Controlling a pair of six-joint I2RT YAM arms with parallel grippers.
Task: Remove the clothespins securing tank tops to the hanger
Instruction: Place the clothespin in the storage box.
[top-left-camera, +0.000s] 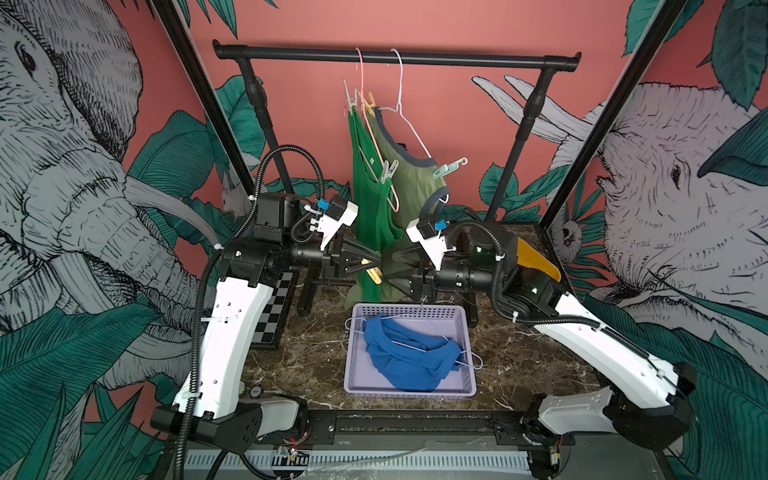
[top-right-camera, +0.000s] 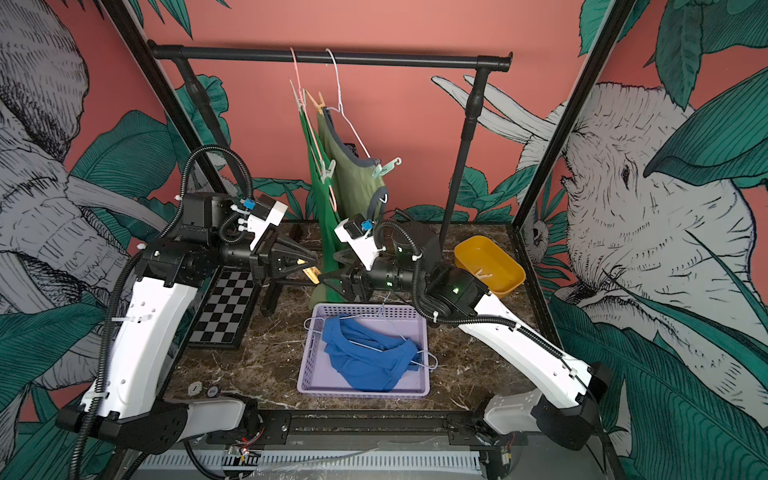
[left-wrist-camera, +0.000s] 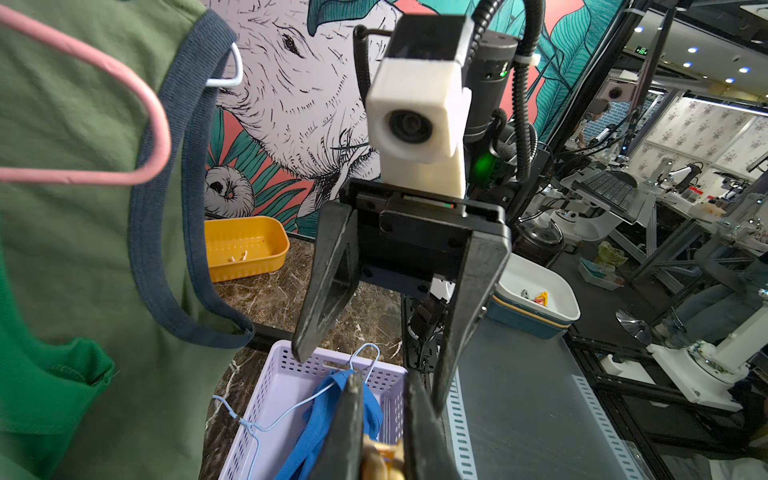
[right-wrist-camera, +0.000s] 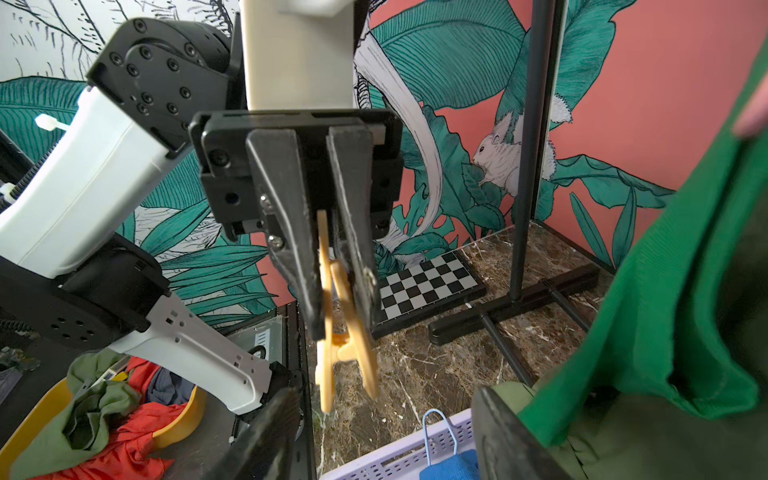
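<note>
Two tank tops hang on the rail: a bright green one (top-left-camera: 368, 195) on a pink hanger (top-left-camera: 361, 83) and an olive one (top-left-camera: 411, 183) on a white hanger (top-left-camera: 401, 95). Clothespins still clip them: white (top-left-camera: 349, 97) and tan (top-left-camera: 369, 102) high up, pale (top-left-camera: 388, 170) and mint (top-left-camera: 446, 166) lower down. The blue tank top (top-left-camera: 407, 353) lies in the lavender basket (top-left-camera: 469, 374). My left gripper (top-left-camera: 376, 266) is shut on a tan-orange clothespin (right-wrist-camera: 332, 332), held free below the tops. My right gripper (right-wrist-camera: 386, 432) faces it, open, with nothing between its fingers.
A yellow tub (top-right-camera: 490, 259) holding a clothespin (top-right-camera: 484, 274) sits at the back right of the marble table. A checkerboard (top-left-camera: 274, 316) lies at the left. The rack's black posts and feet (right-wrist-camera: 515, 299) stand behind the basket.
</note>
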